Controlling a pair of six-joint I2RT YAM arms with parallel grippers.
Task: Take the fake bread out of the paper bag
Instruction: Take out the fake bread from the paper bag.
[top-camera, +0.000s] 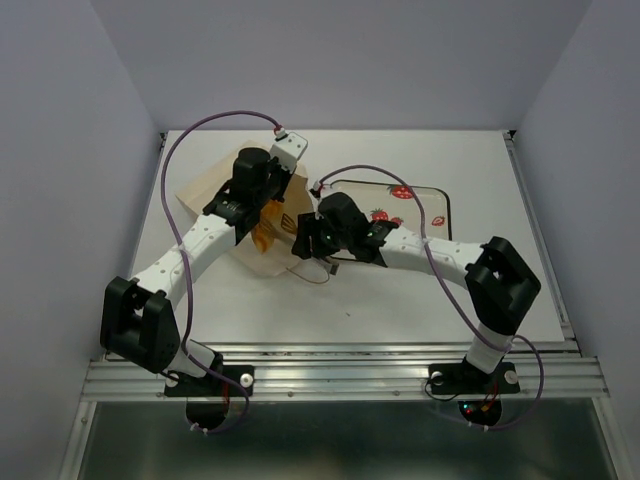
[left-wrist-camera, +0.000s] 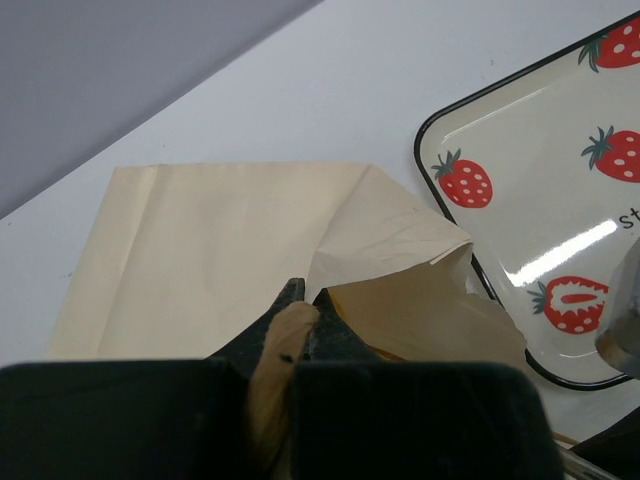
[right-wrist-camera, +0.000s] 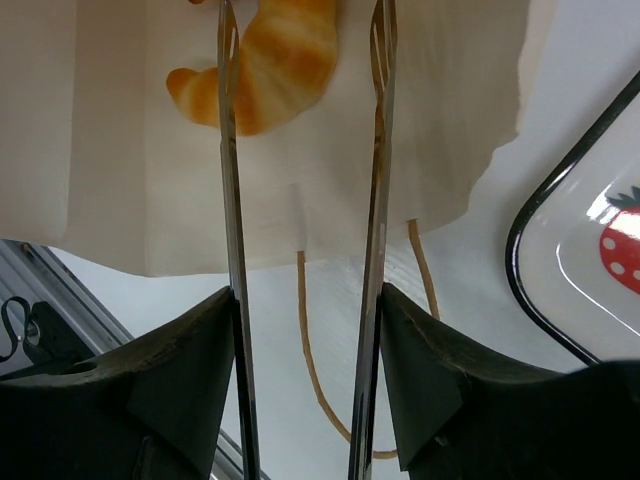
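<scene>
The cream paper bag (top-camera: 205, 195) lies flat on the table, its mouth toward the tray. My left gripper (top-camera: 260, 200) is shut on a fold of the bag's upper lip (left-wrist-camera: 290, 335) and holds the mouth lifted open. A glossy orange croissant (right-wrist-camera: 270, 60), part of the fake bread, lies on the bag's lower flap just inside the mouth; it also shows in the top view (top-camera: 268, 228). My right gripper (right-wrist-camera: 302, 20) is open, the long metal tongs it holds reaching over the flap on either side of the croissant. The other breads are hidden.
A strawberry-print tray (top-camera: 432, 205) with a black rim sits right of the bag; its corner shows in the right wrist view (right-wrist-camera: 560, 270) and left wrist view (left-wrist-camera: 520, 190). The bag's brown cord handle (right-wrist-camera: 312, 360) trails on the table under my right gripper.
</scene>
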